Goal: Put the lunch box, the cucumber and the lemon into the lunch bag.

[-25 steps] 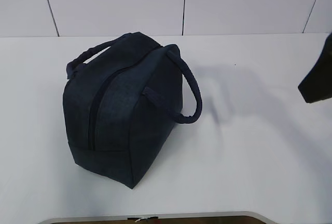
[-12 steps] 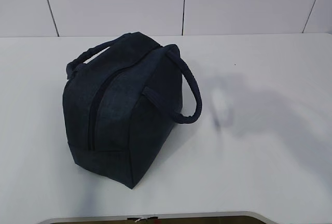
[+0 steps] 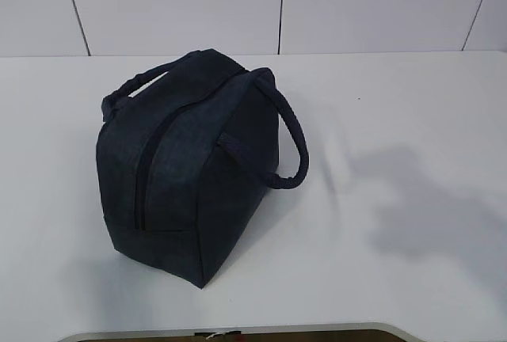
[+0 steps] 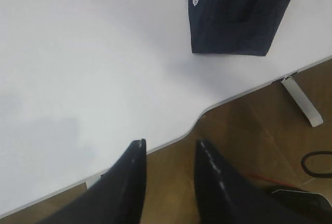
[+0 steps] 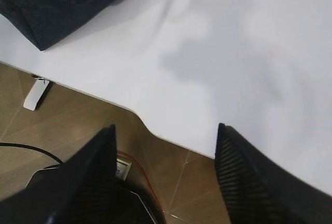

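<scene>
Both claws, the left claw (image 4: 168, 154) and the right claw (image 5: 166, 141), hang parted and empty beyond the counter (image 3: 412, 120) edge, so they look best kept clear of the zipped lunch bag (image 3: 190, 168).

lunch bag (image 3: 190, 168): zipped shut, on white table (image 3: 396, 120) | handles: one each side | shadow: right

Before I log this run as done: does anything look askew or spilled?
Nothing spilled. The dark navy fabric lunch bag sits on its base on the white table, zipper closed, one padded handle flopped to its side. No lunch box, cucumber or lemon is in view.
</scene>
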